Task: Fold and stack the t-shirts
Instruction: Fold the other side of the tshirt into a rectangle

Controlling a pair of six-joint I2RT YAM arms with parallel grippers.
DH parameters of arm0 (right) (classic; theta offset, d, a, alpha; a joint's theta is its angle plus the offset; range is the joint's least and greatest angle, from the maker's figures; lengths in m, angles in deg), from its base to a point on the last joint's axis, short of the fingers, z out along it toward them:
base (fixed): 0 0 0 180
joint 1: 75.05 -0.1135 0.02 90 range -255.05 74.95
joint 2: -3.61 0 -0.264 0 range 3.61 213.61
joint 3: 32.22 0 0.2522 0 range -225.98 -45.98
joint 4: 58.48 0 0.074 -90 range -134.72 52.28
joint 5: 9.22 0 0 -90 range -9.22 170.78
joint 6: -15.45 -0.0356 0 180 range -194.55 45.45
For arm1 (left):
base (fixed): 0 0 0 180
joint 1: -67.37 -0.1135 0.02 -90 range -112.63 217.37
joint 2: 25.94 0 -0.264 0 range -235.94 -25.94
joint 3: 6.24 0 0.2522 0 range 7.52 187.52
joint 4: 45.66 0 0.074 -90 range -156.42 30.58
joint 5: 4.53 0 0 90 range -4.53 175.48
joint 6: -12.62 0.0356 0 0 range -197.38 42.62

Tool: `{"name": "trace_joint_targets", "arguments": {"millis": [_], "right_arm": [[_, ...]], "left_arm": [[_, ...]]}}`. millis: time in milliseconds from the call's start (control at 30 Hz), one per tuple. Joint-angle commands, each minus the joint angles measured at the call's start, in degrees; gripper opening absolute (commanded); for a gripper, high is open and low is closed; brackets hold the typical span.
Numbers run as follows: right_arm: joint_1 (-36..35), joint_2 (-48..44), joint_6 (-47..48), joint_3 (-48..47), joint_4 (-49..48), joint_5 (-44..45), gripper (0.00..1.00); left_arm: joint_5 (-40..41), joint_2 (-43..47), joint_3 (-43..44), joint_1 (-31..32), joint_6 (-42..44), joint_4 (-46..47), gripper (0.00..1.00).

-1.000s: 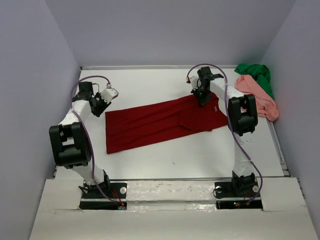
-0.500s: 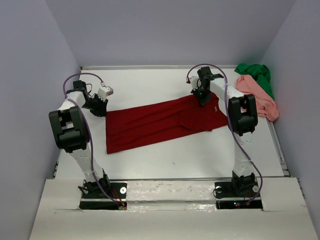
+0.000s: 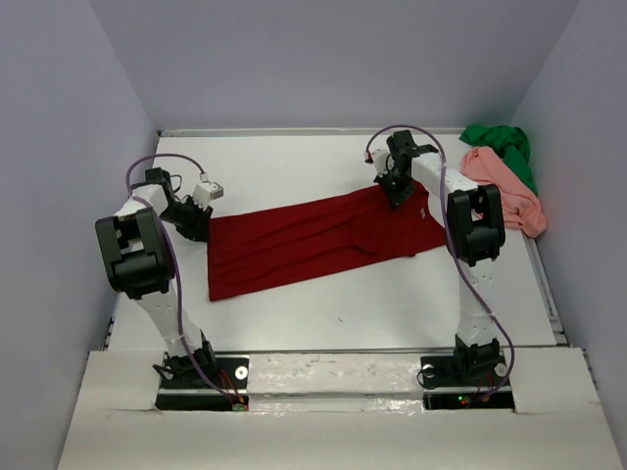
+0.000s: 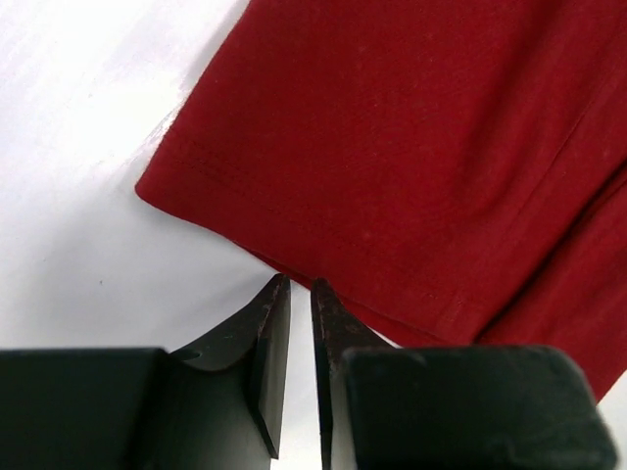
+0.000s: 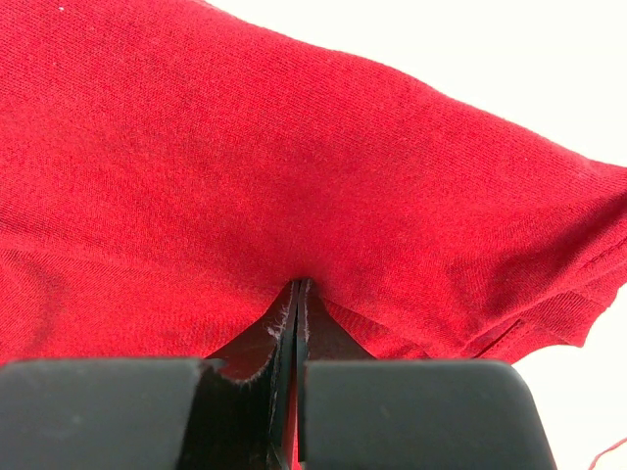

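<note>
Top view: the dark red t-shirt (image 3: 313, 240) lies spread on the white worktop (image 3: 392, 304) as a long band. It slants from the lower left to the upper right across the middle of the frame. A folded-over portion shows right of centre. The salmon pink t-shirt (image 3: 505, 186) lies crumpled in the upper right of the frame, against the side wall. The bright green t-shirt (image 3: 505, 145) is bunched just above it and touches it. Both are well apart from the red one.

Left fingers (image 3: 196, 223): low at the upper left corner of the red band. In the left wrist view the dark red t-shirt (image 4: 441, 147) fills the upper right of the frame, with its stitched hem running diagonally and one corner at mid-left. The left fingers (image 4: 272, 352) stand a narrow slit apart with no cloth seen between them. Their tips sit at the hem's lower edge; contact with the hem cannot be confirmed.

Right fingers (image 3: 397, 191): down on the upper right end of the red band. In the right wrist view the right fingers (image 5: 279, 338) are pressed together and clamped on the dark red t-shirt (image 5: 294, 147). Creases in the cloth run toward the tips. White worktop (image 5: 470, 59) shows in the upper right corner of that frame.
</note>
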Motion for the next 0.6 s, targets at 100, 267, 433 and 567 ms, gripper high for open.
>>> {"name": "trace_joint_targets", "arguments": {"millis": [100,267,433,567], "right_arm": [[1.06,3.13,1.07,0.13,1.40,2.63,0.00],[1.06,3.31,1.33,0.31,1.49,2.63,0.00],[1.06,3.66,1.51,0.22,1.58,2.63,0.00],[1.06,3.84,1.68,0.04,1.75,2.63,0.00]], "left_arm": [[-0.63,0.87,0.16,-0.31,0.49,-0.30,0.26],[-0.89,0.69,0.51,-0.31,0.40,-0.30,0.27],[-1.77,0.25,0.86,-0.31,0.31,-0.13,0.28],[-3.00,-0.54,1.83,-0.31,-0.13,-0.39,0.28]]}}
